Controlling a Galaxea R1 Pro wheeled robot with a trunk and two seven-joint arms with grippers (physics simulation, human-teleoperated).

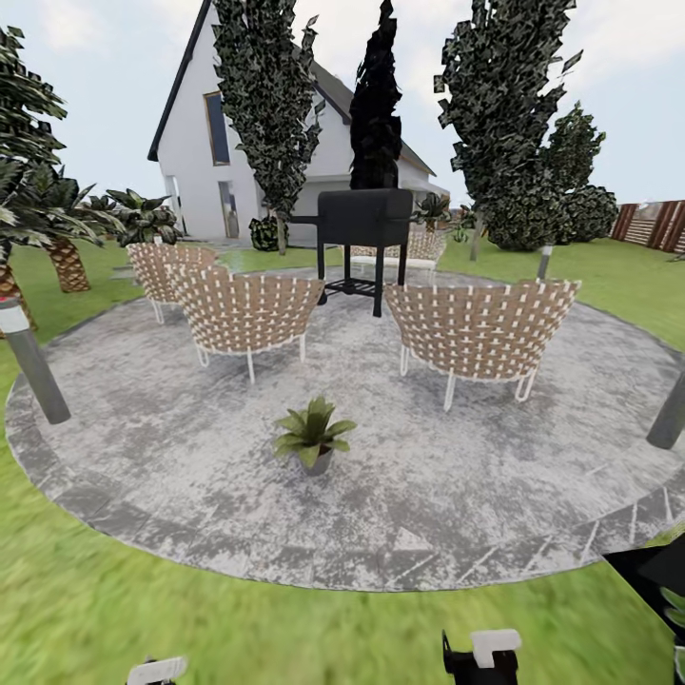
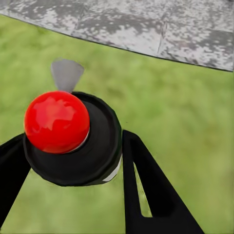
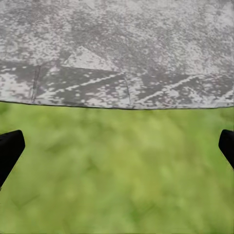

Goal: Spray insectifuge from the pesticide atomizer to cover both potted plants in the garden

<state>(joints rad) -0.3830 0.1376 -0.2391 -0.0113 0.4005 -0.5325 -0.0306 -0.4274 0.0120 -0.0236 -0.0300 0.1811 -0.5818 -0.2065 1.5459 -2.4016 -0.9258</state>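
A potted plant (image 1: 314, 436), a low rosette of green leaves in a small grey pot, stands on the round stone patio (image 1: 143, 400) ahead of me. A few similar green leaves (image 1: 676, 605) poke in at the right edge, partly hidden by a black shape. In the left wrist view my left gripper (image 2: 73, 146) is shut on the pesticide atomizer (image 2: 92, 156): its round black head with a red knob (image 2: 56, 121) and a grey trigger (image 2: 66, 74) sits between the black fingers (image 2: 146, 180), over grass. My right gripper (image 3: 117, 146) is open over grass near the patio edge, holding nothing.
Woven chairs (image 1: 249, 309) (image 1: 476, 328) and a black grill (image 1: 364, 224) stand at the back of the patio. Grey bollard posts (image 1: 33, 366) (image 1: 669, 414) flank it. Palms (image 1: 57, 228) sit left, dark trees and a white house (image 1: 200, 143) behind. Lawn surrounds me.
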